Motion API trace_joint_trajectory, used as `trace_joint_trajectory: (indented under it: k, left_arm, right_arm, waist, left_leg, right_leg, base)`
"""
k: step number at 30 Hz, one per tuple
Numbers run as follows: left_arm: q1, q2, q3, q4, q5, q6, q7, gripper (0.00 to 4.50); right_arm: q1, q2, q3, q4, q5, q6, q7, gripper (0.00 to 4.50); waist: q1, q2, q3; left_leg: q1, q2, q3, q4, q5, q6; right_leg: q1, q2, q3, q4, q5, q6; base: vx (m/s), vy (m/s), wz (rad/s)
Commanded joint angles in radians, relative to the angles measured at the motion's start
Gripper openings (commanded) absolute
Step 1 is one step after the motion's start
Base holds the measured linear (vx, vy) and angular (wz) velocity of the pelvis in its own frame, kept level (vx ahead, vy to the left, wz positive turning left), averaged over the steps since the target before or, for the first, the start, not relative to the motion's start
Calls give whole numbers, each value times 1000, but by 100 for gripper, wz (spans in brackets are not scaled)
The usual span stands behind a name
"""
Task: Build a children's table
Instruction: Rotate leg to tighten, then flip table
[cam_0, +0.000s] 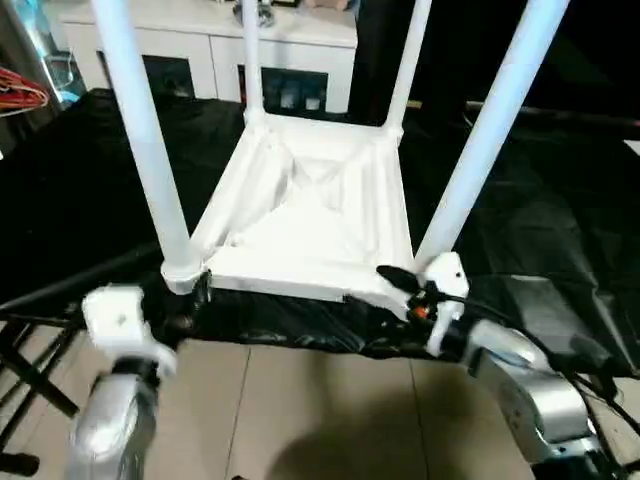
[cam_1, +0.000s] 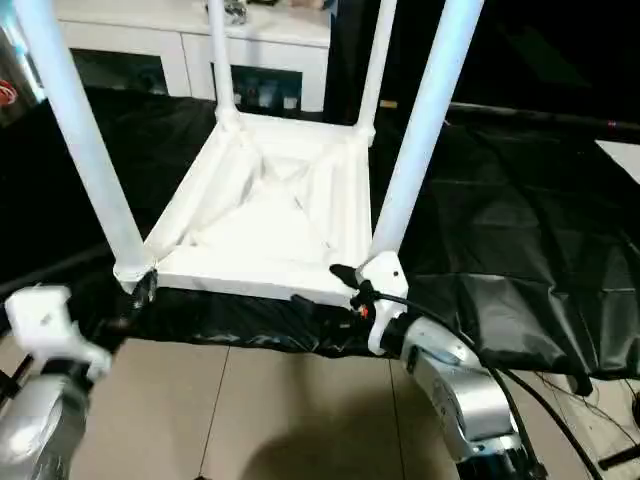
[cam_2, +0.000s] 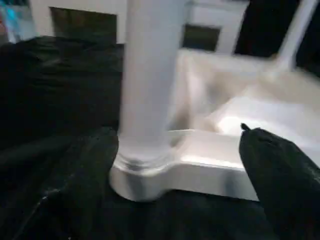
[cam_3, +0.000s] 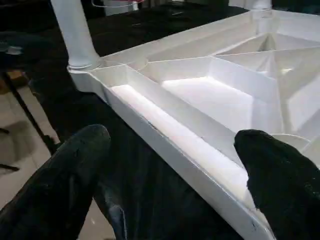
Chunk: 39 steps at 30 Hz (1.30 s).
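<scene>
The children's table lies upside down on the black-draped desk (cam_0: 560, 200), its white tabletop (cam_0: 310, 235) flat on the cloth with the ribbed underside facing up. The near edge of the tabletop sits close to the desk's front edge, just above the tiled floor (cam_0: 300, 410). All four white tubular legs stand upright in the round corner sockets: the near-left leg (cam_0: 145, 140), the near-right leg (cam_0: 490, 130), the far-left leg (cam_0: 250, 60) and the far-right leg (cam_0: 408, 65).

The left hand (cam_2: 175, 185) is at the near-left corner. From its wrist view, its two black fingers (cam_2: 280, 175) stand well apart on either side of the socket where the near-left leg is seated, and I see no contact with leg or socket. In the head views that hand's white housing hangs just below and to the left of that corner, at the desk's edge.

The right hand (cam_3: 170, 170) is at the near-right corner. Its black fingers (cam_3: 70, 170) are spread wide, one out over the black cloth and floor side, the other lying against or just over the tabletop's near rim; I cannot tell whether it touches. Nothing is clamped between them. In the head views its dark fingertip reaches toward the rim just left of the near-right leg's socket.

Behind the desk stands a white cabinet (cam_0: 200, 40) with dark open compartments.
</scene>
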Motion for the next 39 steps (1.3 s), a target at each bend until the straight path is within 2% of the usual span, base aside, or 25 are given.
trace_joint_trajectory:
  k: [1,2,4,6,7,8,10,13,15,17,18,19,20,22,23,24,25,28,32,33,34,36,37,38,39]
  left_arm:
    - [-28,2,16,37,31,5,37,447]
    - [-61,1,40,79,24,-18,51,447]
    - [-82,-2,52,108,11,-30,51,447]
    - [-88,-1,51,112,12,-26,53,447]
    - [-106,0,52,130,10,-35,50,447]
    - [-117,6,51,149,18,-38,53,447]
    - [-144,19,49,191,17,-44,46,447]
    - [-175,29,53,232,20,-55,34,447]
    - [-195,42,52,264,9,-47,4,447]
    - [-200,46,50,273,5,-43,-8,430]
    - [-218,61,42,307,17,-33,-14,413]
    - [-224,65,40,317,22,-32,-13,413]
    - [-232,70,37,329,28,-33,-10,408]
    - [-247,77,33,347,25,-37,-22,378]
    - [-257,85,22,359,31,-46,-34,378]
    - [-258,86,21,360,31,-47,-35,365]
    - [-278,91,16,383,38,-57,-39,360]
    - [-305,94,12,415,40,-67,-52,328]
    - [-347,104,4,464,43,-79,-68,297]
    - [-350,104,3,468,43,-80,-69,289]
    - [-360,106,2,482,42,-84,-74,289]
    - [-366,106,2,490,39,-89,-80,261]
    - [-366,106,2,490,39,-89,-80,261]
    - [-369,105,0,494,36,-91,-86,248]
    - [-372,101,-2,496,29,-89,-93,239]
  right_arm:
    - [-25,-2,6,-3,4,4,21,450]
    - [-41,3,15,22,0,-6,38,450]
    - [-50,2,29,43,-4,-9,56,450]
    - [-52,0,32,43,0,-3,64,450]
    - [-58,-1,39,48,11,-2,82,450]
    - [-63,1,43,58,11,-7,88,450]
    - [-78,8,52,78,8,-14,101,450]
    - [-96,22,60,93,23,-10,133,450]
    - [-109,30,88,101,32,-6,177,450]
    - [-113,31,100,104,28,-7,189,450]
    - [-125,40,117,118,23,-11,205,450]
    - [-129,44,120,123,22,-13,208,450]
    - [-135,48,123,129,21,-16,212,450]
    - [-148,57,128,145,16,-22,213,450]
    - [-158,65,125,159,13,-27,210,450]
    - [-159,66,125,161,12,-28,209,450]
    - [-166,70,123,172,9,-36,211,450]
    - [-171,72,122,182,7,-41,216,450]
    - [-169,73,125,185,5,-46,219,450]
    - [-168,73,125,186,5,-47,219,450]
    - [-166,74,127,186,5,-50,218,450]
    - [-164,73,127,186,5,-52,218,450]
    - [-164,73,127,186,5,-52,218,450]
    - [-162,73,126,186,5,-53,217,450]
    - [-160,73,125,184,4,-54,216,450]
  waist:
    - [1,12,-46]
    - [4,13,-48]
    - [3,5,-52]
    - [8,5,-57]
    - [9,6,-57]
    - [12,2,-58]
    - [22,-2,-55]
    - [27,-1,-51]
    - [29,-11,-50]
    - [32,-5,-49]
    - [31,-24,-49]
    - [36,-12,-48]
    - [36,-21,-47]
    - [42,-18,-47]
    - [44,-24,-47]
    - [43,-23,-47]
    - [46,-30,-47]
    - [54,-32,-48]
    - [55,-35,-50]
    - [56,-35,-51]
    - [55,-29,-52]
    - [56,-31,-52]
    - [56,-31,-52]
    - [54,-25,-52]
    - [54,-27,-51]
  left_leg:
    - [16,79,-35,-91,-231,-24]
    - [16,82,-34,-88,-192,-9]
    - [14,80,-30,-84,-156,8]
    - [14,83,-25,-74,-92,38]
    - [13,83,-25,-74,-81,45]
    - [17,84,-21,-72,-84,54]
    - [20,84,-18,-73,-104,61]
    - [23,90,-18,-80,-145,48]
    - [24,91,-16,-82,-171,40]
    - [26,92,-15,-85,-180,28]
    - [25,93,-12,-85,-180,29]
    - [27,92,-12,-86,-183,22]
    - [28,93,-10,-86,-188,21]
    - [29,95,-12,-93,-213,-12]
    - [30,96,-12,-96,-224,-26]
    - [30,96,-13,-96,-228,-31]
    - [30,96,-11,-96,-229,-35]
    - [33,95,-7,-95,-223,-40]
    - [30,93,-7,-92,-191,-32]
    - [32,93,-5,-91,-185,-28]
    - [32,93,-6,-92,-184,-31]
    - [32,95,-7,-92,-184,-33]
    - [32,95,-6,-92,-186,-33]
    - [33,95,-6,-92,-193,-36]
    - [33,96,-6,-92,-196,-37]
  right_leg:
    - [7,-76,34,-77,3,-154]
    - [10,-79,33,-72,69,-170]
    - [15,-78,29,-67,124,-190]
    - [17,-80,29,-58,214,-209]
    - [17,-80,28,-57,231,-212]
    - [14,-79,28,-57,239,-219]
    - [11,-81,29,-58,196,-232]
    - [6,-81,29,-62,130,-231]
    - [5,-83,30,-65,87,-226]
    - [1,-85,31,-66,60,-222]
    - [2,-84,30,-69,53,-221]
    - [-2,-85,31,-66,37,-217]
    - [-3,-85,31,-69,27,-214]
    - [-5,-85,29,-68,1,-202]
    - [-6,-85,29,-68,-2,-196]
    - [-6,-85,29,-67,1,-195]
    - [-7,-85,29,-67,8,-189]
    - [-8,-87,32,-68,28,-185]
    - [-4,-86,30,-63,78,-186]
    - [-4,-86,31,-62,84,-186]
    - [-4,-85,30,-62,94,-188]
    - [-3,-86,30,-60,104,-194]
    - [-3,-86,30,-60,104,-196]
    - [-3,-85,29,-60,108,-197]
    - [-4,-84,30,-60,107,-197]
  base:
    - [0,0,0]
    - [0,0,0]
    - [0,0,0]
    - [0,0,0]
    - [0,0,0]
    - [0,0,0]
    - [0,0,0]
    - [0,0,0]
    - [0,0,0]
    - [0,0,0]
    - [0,0,0]
    - [0,0,0]
    - [0,0,0]
    - [0,0,0]
    - [0,0,0]
    - [0,0,0]
    - [0,0,0]
    - [0,0,0]
    - [0,0,0]
    - [0,0,0]
    - [0,0,0]
    - [0,0,0]
    - [0,0,0]
    - [0,0,0]
    - [0,0,0]
